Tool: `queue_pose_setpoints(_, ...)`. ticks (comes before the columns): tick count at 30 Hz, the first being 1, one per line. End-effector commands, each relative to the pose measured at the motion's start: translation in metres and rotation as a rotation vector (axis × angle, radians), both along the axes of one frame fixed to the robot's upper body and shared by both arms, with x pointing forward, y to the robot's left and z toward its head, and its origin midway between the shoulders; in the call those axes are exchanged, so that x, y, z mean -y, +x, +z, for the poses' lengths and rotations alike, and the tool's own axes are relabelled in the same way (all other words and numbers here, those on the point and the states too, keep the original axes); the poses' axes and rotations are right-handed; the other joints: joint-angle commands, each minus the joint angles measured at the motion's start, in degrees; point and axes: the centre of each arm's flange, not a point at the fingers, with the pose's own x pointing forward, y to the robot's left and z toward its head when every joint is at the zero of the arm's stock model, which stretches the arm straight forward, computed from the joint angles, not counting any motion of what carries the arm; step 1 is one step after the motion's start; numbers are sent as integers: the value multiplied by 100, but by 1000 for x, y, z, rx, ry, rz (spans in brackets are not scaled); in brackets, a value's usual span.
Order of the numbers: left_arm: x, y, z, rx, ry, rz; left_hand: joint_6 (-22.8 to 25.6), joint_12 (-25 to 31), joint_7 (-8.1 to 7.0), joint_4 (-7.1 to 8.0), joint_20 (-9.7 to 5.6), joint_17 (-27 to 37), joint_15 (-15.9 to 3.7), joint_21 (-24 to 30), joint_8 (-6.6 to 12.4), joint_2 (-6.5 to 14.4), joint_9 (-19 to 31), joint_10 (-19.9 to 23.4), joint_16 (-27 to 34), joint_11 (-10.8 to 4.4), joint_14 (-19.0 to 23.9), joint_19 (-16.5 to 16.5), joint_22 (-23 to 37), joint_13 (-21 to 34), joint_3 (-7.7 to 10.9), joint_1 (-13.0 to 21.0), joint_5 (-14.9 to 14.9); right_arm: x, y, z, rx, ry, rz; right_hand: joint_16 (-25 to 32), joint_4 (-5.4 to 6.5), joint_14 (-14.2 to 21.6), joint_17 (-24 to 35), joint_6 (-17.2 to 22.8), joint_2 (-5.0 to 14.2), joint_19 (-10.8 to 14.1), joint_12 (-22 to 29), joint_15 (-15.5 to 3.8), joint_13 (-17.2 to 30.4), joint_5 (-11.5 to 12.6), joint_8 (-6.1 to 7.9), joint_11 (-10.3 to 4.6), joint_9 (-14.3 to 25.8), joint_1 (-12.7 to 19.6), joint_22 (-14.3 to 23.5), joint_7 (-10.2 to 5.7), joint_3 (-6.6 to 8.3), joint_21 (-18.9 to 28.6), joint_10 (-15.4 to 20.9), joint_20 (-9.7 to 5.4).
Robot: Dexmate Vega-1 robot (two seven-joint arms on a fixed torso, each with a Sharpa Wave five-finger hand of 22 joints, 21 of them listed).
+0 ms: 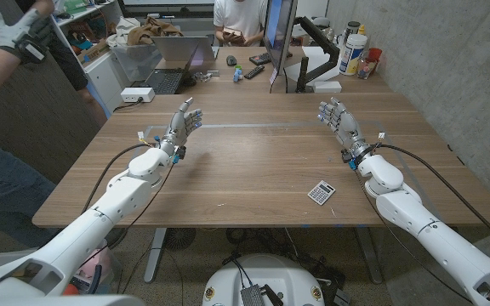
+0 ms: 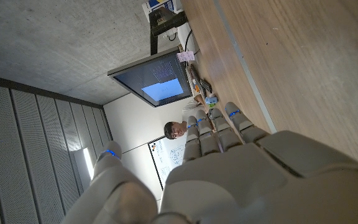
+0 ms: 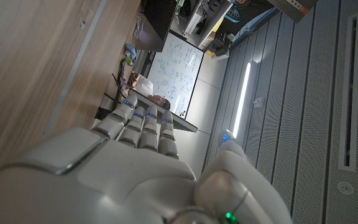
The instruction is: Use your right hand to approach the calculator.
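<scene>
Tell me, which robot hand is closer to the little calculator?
The right hand. The calculator lies on the table's right side, beside the right forearm, near the front edge. The left hand is across the table. Both hands are open, holding nothing.

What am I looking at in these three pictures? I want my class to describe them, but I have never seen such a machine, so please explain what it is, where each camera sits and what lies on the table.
This is a robot with two white arms, each ending in a hand like a person's. The wide picture comes from a camera on its head, looking down at a wooden table. The left hand and the right hand are both raised over the table with fingers apart, holding nothing. A small calculator lies near the table's front edge, beside the right forearm and untouched. The other two pictures come from cameras on the wrists, looking along the palm of each hand; they are turned, so the room looks tipped. People and a cluttered desk are behind the table.
</scene>
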Motion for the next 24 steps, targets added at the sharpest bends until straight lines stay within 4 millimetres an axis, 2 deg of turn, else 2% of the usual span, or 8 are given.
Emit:
queue_pose_setpoints(1, -3, -4, 4, 5, -1, 0, 63, -20, 15, 0, -291, 18, -115, -29, -11, 14, 6, 9, 2, 28, 41, 24, 8, 32, -16, 49, 42, -1, -3, 0, 15, 3, 14, -17, -12, 48, 26, 65, -5, 48, -5, 15, 20, 21, 21, 26, 27, 77, 26, 5, 9, -10, 43, -197)
queue_pose_setpoints(10, -6, -8, 5, 8, 3, 4, 63, -22, 7, 4, -281, 18, -113, -53, -19, 21, 7, 17, -2, 35, 39, 23, 9, 33, -25, 55, 48, -3, -8, 1, 47, -10, 21, -26, -13, 47, 26, 231, 3, 40, -14, 11, 21, 19, 69, 23, 35, 87, 27, -56, 2, -23, 52, -186)
queue_pose_setpoints(24, -13, -12, 5, 6, 21, 19, 72, -29, 11, 11, -269, 19, -111, -93, -30, 31, 8, 22, -7, 28, 41, 28, 11, 34, -39, 65, 58, -3, -20, -2, 79, -21, 11, -45, -30, 19, 22, 195, 9, 6, -13, 27, 22, 19, 31, 20, 41, 120, 27, -88, 0, -46, 88, -156)
